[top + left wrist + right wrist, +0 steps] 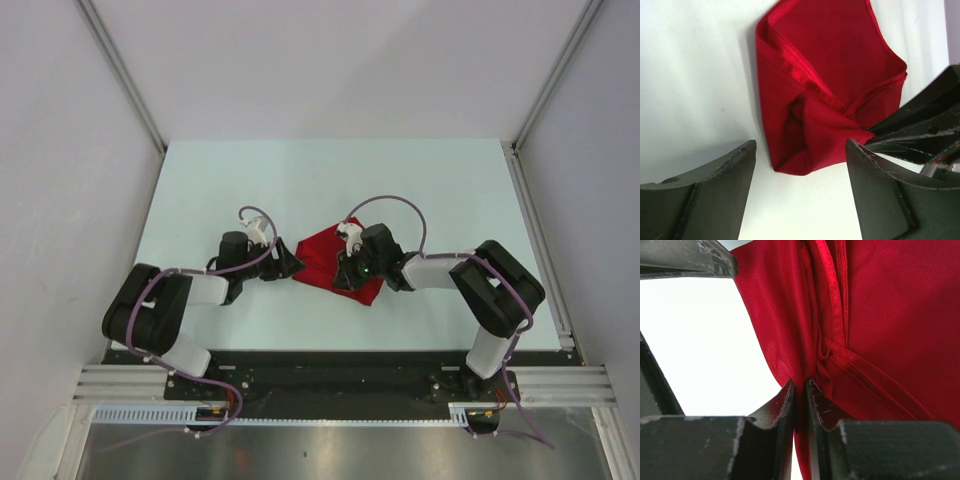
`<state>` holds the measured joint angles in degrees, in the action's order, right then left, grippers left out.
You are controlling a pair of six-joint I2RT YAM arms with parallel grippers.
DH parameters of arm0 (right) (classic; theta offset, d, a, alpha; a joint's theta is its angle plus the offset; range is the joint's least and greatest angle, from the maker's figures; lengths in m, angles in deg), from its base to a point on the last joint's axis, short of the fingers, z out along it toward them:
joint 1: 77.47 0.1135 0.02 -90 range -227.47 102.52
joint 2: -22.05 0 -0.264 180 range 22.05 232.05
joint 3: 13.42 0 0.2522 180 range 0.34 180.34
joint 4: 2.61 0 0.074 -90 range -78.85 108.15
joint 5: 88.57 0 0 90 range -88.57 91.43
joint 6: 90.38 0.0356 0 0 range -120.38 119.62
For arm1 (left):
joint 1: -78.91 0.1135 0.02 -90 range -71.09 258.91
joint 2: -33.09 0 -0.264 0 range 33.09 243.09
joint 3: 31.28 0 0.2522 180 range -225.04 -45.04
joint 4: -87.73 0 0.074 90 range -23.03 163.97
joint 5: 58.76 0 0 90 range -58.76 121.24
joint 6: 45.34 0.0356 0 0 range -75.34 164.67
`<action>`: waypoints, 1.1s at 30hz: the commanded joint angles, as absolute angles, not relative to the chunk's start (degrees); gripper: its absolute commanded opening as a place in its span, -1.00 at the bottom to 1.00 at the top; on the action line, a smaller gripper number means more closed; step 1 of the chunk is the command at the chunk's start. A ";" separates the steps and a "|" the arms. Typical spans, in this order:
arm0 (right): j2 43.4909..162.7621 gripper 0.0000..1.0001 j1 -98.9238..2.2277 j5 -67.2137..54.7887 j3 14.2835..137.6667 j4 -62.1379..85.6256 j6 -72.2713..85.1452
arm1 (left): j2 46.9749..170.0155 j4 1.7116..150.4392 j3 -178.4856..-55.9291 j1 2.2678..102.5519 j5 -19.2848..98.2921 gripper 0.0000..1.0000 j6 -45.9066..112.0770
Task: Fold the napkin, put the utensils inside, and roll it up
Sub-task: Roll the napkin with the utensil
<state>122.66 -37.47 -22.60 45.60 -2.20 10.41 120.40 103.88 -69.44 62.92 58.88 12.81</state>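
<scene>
— Underneath everything?
— Pale bluish table (pixel 300 180), matte.
— Around it?
— White walls (pixel 330 60) on three sides, metal posts (pixel 123 75) slanting at far corners.
— Near edge?
— Black mounting bar (pixel 330 372), aluminium rail (pixel 115 382), then brushed steel sheet (pixel 330 455).

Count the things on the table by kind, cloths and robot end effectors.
Bright red soft cloth napkin: 1
Black two-finger end effectors: 2 (left end effector open, right end effector shut on the napkin)
Total: 3
</scene>
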 commanded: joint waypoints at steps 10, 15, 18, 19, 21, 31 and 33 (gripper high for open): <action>130.76 -0.65 -41.35 -29.15 43.14 10.88 11.22 | 126.34 110.35 -68.94 63.18 64.81 0.22 11.62; 132.43 -0.66 -41.70 -30.56 44.02 10.97 10.87 | 129.15 112.64 -69.38 62.83 66.22 -0.07 10.39; 133.05 -0.66 -42.05 -31.09 44.11 10.97 11.13 | 129.68 113.52 -69.65 62.74 66.75 -0.25 9.69; 133.40 -0.65 -42.14 -31.70 44.37 10.97 11.14 | 129.77 113.78 -69.73 62.74 67.01 -0.32 9.51; 133.84 -0.66 -42.32 -32.23 44.81 10.97 10.87 | 130.20 114.22 -70.09 62.48 67.71 -0.43 9.07; 122.96 0.05 -44.17 -29.86 45.86 16.68 10.79 | 129.33 106.50 -72.98 62.30 66.31 -0.99 7.93; 117.62 0.14 -44.08 -28.12 46.13 18.61 10.00 | 129.15 102.46 -74.48 62.30 65.96 -1.00 7.93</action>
<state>123.45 -43.63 -36.33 48.31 4.08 12.83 129.86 109.19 -71.43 62.53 66.22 8.46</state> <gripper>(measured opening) 0.530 0.011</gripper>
